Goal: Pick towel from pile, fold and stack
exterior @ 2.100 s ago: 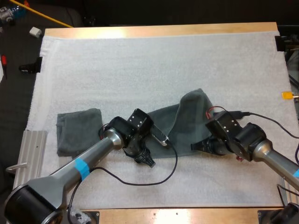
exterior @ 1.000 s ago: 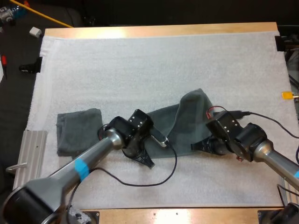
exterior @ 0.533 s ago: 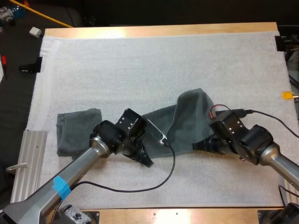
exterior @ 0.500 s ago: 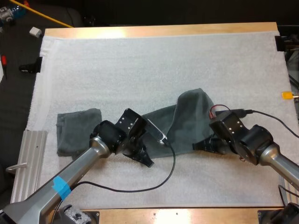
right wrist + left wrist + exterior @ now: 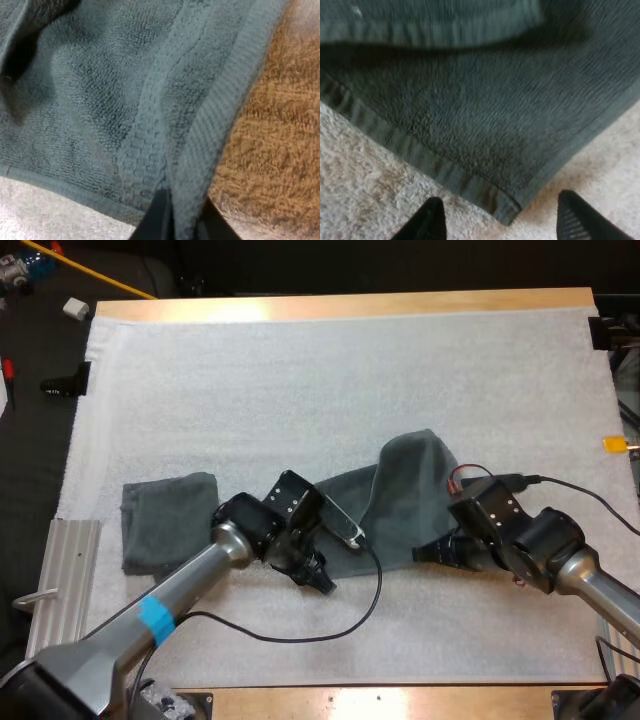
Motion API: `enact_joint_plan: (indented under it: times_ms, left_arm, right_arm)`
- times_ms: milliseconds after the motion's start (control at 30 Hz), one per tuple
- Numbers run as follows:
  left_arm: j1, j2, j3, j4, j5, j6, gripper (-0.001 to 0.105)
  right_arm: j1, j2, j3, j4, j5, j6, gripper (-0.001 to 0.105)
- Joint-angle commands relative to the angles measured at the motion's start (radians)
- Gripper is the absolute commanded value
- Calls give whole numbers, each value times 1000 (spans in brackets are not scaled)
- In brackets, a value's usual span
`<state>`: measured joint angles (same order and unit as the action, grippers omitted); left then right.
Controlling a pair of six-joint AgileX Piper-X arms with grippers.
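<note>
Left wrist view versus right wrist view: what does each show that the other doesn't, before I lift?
Left wrist view: the left gripper is open, its fingers standing apart on either side of a corner of the towel without pressing it, with the white mat beneath. Right wrist view: the right gripper is shut on the towel's hem, pinching it from both sides. Both: dark grey-green towel fabric lying on the mat.

Soft, even light from above; the mat (image 5: 330,370) bright; dark shadow under a fold of the towel (image 5: 470,115) in the left wrist view; orange-brown cast in the right.
</note>
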<state>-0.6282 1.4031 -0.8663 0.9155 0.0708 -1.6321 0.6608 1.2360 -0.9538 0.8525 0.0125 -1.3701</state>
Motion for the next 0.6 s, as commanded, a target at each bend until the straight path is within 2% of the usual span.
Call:
enact_joint_plan:
  times_ms: [0,233,400,467,567]
  left_arm:
    - [-7,42,-3,-4,-27,1,47]
    - [-6,106,-1,-3,-35,-1,44]
    - [-6,123,-2,5,-40,-4,27]
    - [-2,136,-2,-4,-31,-12,39]
    - [-1,167,-2,1,-31,-14,41]
  right_arm:
    - [-2,-8,-4,11,6,-9,0]
    - [-1,-9,-4,10,6,-10,0]
    - [-1,-8,-4,11,7,-9,0]
    - [-1,-9,-3,9,2,-7,0]
    - [-1,-4,-4,9,1,-6,0]
